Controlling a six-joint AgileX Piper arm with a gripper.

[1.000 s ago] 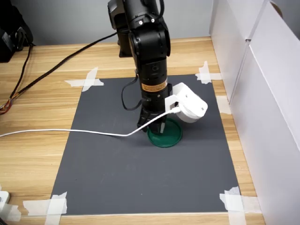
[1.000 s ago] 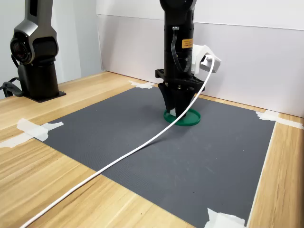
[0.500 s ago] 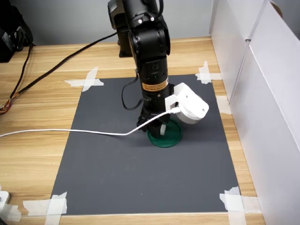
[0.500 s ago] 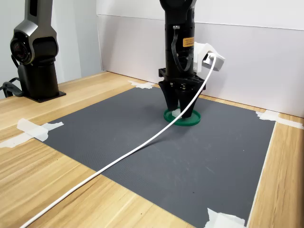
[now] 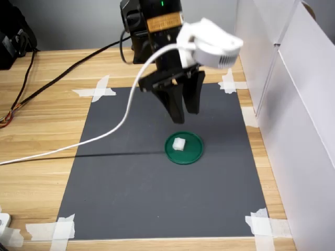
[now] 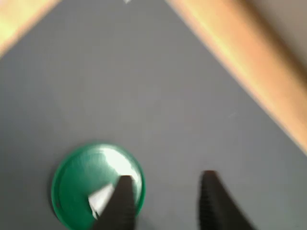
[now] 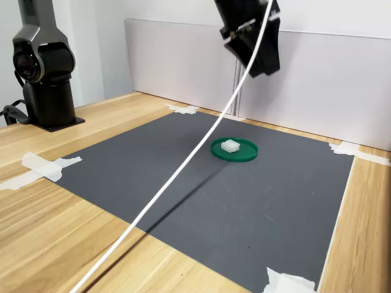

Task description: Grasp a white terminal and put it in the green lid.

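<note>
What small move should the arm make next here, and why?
Probably just retreat clear, away from the mat. The white terminal already lies inside the green lid, and the gripper hangs well above it, jaws apart and empty, so nothing looks left to place.

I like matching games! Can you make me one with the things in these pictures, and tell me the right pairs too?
Things:
1. white terminal
2. green lid
3. gripper
4. white cable

Places or states:
A. flat on the dark mat
B. open, up in the air
C. lying inside the lid
D. hanging down from the arm

Pairs: 1-C, 2-A, 3-B, 4-D
</note>
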